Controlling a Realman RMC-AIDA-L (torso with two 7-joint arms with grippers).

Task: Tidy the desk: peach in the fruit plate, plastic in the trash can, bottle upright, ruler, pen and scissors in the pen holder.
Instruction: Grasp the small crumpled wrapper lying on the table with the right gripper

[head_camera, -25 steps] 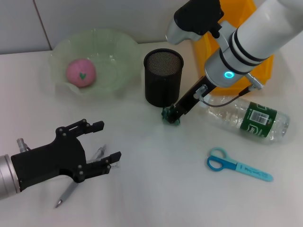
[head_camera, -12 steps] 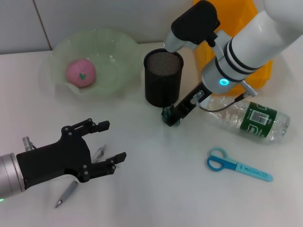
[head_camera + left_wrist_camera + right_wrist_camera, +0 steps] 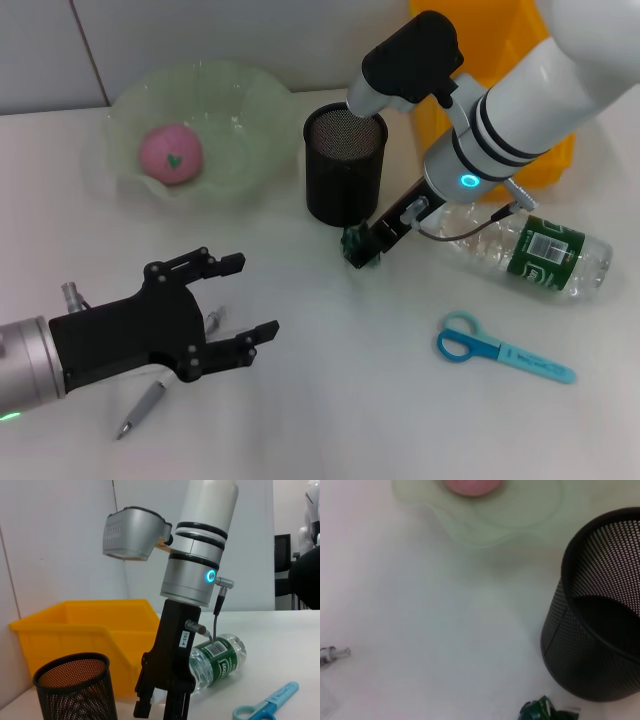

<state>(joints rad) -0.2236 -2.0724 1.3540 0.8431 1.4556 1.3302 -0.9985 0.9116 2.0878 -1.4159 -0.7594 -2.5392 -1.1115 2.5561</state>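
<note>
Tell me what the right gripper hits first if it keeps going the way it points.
The green plastic scrap. The right gripper slants down at it beside the pen holder, tips at or just above it; contact is unclear.

Pink peach (image 3: 171,153) in green plate (image 3: 240,110); clear bottle (image 3: 525,252) lying sideways; blue scissors (image 3: 503,348) flat; grey pen (image 3: 150,400) under left gripper (image 3: 245,300); green plastic (image 3: 360,247) at right gripper (image 3: 366,240) tips.
</note>
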